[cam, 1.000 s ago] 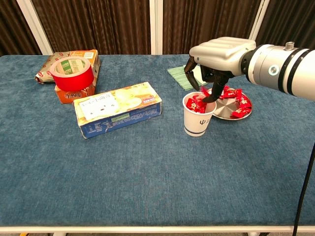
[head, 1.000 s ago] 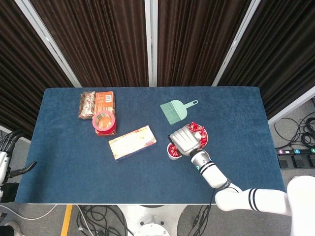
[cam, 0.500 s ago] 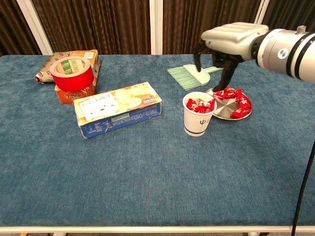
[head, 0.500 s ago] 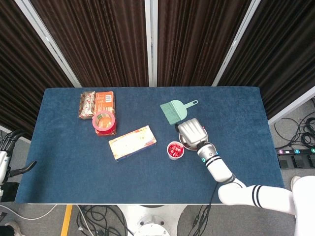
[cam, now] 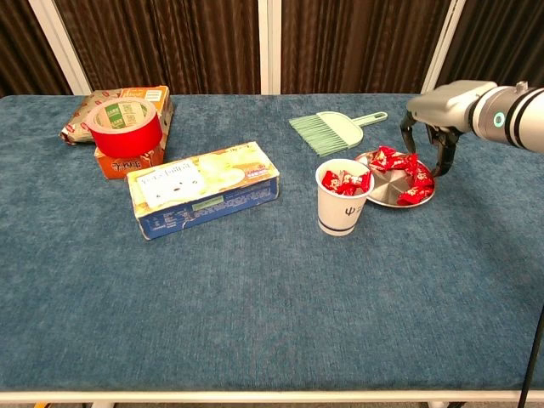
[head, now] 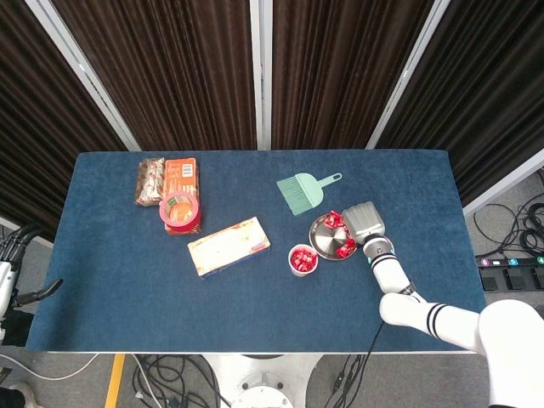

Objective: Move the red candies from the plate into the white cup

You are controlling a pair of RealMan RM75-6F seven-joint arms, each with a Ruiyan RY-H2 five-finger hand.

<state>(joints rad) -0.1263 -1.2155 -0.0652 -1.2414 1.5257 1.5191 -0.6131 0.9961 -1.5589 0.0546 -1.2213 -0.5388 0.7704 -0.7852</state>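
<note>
While the right robot hand (cam: 432,129) is hanging over the far right edge of the plate (cam: 384,195), its fingers (cam: 443,157) are pointing down and spread apart, gripping nothing; the fingertips are sitting just beside the candies at the plate's right rim. Seen from the head view, the same robot hand (head: 364,223) is covering the plate's right side. Red candies (cam: 406,170) are lying in a loose arc along the back and right of the silver plate (head: 324,240), with bare metal showing at its middle. Just left of the plate, the white cup (cam: 342,198) is standing upright on the blue counter (cam: 255,297), and more red wrapped candies are filling it to the brim. A green brush (cam: 333,131) is lying behind the plate. Further left, a long snack box (cam: 203,187) is resting flat, and a red tape roll (cam: 124,125) is sitting on top of an orange packet (head: 181,178). At the head view's far left edge, the left robot hand (head: 12,248) is staying off the counter, its fingers spread open.
</note>
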